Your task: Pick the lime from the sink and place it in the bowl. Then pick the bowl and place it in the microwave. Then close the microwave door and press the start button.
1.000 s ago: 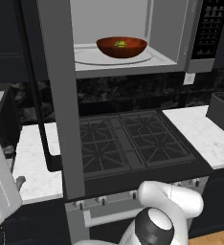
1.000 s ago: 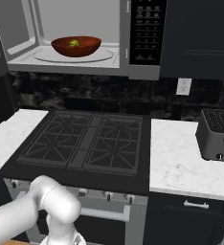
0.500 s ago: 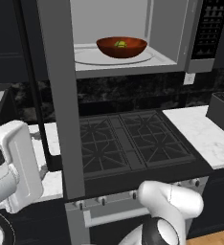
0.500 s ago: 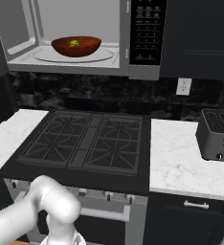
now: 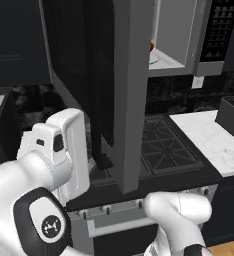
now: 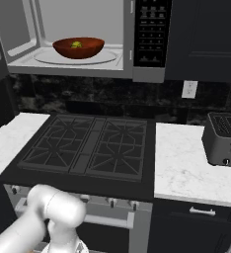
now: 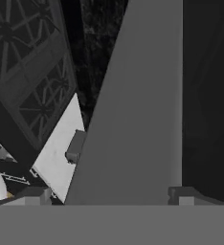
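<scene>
The microwave (image 6: 127,29) stands open above the stove. On its turntable rests the red-brown bowl (image 6: 78,47) with the lime (image 6: 76,44) inside it. In the left base view the microwave door (image 5: 130,95) is partly swung across the opening, leaving a sliver of the bowl (image 5: 151,46) showing. My white hand (image 5: 64,150) sits low, just left of the door's outer face and its dark handle (image 5: 105,135). In the hand view my gripper (image 7: 109,196) is open, its fingertips (image 7: 35,195) wide apart, with the door's grey frame (image 7: 133,119) close ahead. The sink is out of view.
The black button panel (image 6: 149,32) is right of the microwave opening. A gas stove (image 6: 88,148) lies below, with white marble counters either side. A dark toaster (image 6: 223,139) stands on the right counter (image 6: 186,173).
The microwave door has swung towards the opening and now hides most of the bowl in the left base view. My hand has moved up and right, close to the door's outer face.
</scene>
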### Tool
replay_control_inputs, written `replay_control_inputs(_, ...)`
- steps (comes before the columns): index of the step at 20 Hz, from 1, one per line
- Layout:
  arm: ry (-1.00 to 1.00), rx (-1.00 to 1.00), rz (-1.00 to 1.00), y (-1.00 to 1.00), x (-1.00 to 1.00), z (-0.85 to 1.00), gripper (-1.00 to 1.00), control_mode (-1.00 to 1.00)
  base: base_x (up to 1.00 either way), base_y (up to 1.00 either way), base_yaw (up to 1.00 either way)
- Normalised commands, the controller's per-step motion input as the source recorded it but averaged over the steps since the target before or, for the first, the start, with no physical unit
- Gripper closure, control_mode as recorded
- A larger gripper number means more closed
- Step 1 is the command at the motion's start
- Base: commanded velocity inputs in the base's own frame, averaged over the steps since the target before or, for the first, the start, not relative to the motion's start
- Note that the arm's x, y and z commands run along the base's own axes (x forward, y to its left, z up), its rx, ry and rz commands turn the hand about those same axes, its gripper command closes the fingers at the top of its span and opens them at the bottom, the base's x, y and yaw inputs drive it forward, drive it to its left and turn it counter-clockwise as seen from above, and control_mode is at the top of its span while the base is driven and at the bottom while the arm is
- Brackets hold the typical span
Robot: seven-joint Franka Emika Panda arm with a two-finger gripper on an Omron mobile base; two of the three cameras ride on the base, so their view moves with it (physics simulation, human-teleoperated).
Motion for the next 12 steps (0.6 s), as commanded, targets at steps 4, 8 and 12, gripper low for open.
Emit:
replay_control_inputs(4,0.00,0.01,0.00,-1.00,0.17,0.14,-1.00,-1.00,0.00,0.00,0.00)
replay_control_inputs(8,0.02,0.00,0.00,-1.00,0.78,0.09,-1.00,-1.00,0.00,0.00,0.00)
replay_control_inputs(12,0.10,0.00,0.00,-1.00,1.00,0.04,-1.00,-1.00,0.00,0.00,0.00)
